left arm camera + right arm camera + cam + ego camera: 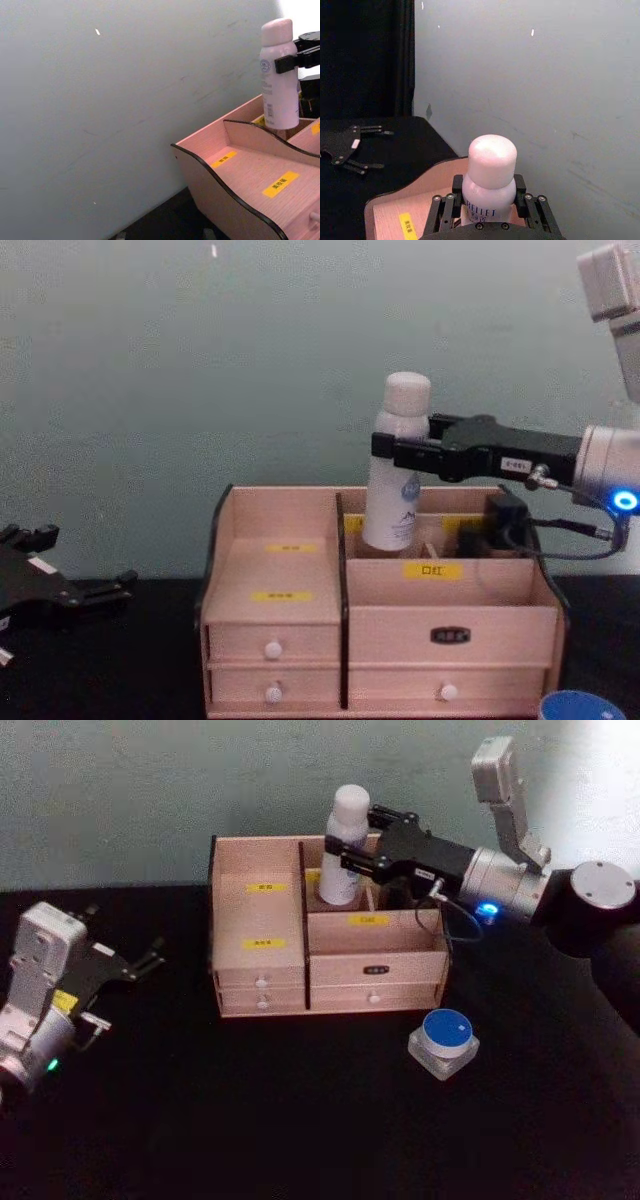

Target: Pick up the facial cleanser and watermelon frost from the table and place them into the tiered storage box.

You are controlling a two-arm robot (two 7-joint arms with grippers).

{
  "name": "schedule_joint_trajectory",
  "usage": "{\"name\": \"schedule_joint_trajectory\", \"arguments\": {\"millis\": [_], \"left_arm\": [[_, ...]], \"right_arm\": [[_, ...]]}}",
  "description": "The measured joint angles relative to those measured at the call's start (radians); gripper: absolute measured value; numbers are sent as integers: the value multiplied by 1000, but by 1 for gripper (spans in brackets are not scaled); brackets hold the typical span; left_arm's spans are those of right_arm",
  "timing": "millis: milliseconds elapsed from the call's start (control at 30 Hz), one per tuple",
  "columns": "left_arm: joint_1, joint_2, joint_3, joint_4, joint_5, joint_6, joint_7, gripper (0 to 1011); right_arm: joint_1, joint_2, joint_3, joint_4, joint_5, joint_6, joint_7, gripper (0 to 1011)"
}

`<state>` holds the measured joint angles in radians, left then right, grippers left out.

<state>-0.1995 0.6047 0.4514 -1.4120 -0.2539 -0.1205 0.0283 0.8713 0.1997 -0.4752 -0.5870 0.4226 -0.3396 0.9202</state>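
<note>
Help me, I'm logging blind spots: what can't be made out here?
Facial cleanser base, right wrist view: hidden behind the gripper.
Watermelon frost, chest view: cut off by bottom edge.
Yellow labels, head view: too small to read.

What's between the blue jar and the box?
Nothing. In the head view, just bare black table lies between the jar and the box.
</note>
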Motion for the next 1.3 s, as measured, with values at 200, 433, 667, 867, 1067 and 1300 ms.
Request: {"name": "schedule_joint_trajectory", "arguments": {"millis": [200, 433, 667, 867, 1067, 1300], "left_arm": [[0, 0, 0, 0, 0, 0, 0, 1001], [0, 0, 0, 0, 0, 0, 0, 1001], [0, 0, 0, 0, 0, 0, 0, 1001], [0, 0, 0, 0, 0, 0, 0, 1001], [0, 0, 0, 0, 0, 0, 0, 1001], [0, 0, 0, 0, 0, 0, 0, 1001]], "right_arm": [[10, -10, 4, 27, -10, -6, 4, 592], [21, -23, 11, 60, -25, -16, 8, 592], [28, -34, 17, 82, -36, -24, 10, 592], [34, -42, 23, 101, -46, -27, 16, 592], [34, -46, 25, 105, -56, -26, 17, 592], [34, -49, 27, 112, -69, -18, 16, 592]]}}
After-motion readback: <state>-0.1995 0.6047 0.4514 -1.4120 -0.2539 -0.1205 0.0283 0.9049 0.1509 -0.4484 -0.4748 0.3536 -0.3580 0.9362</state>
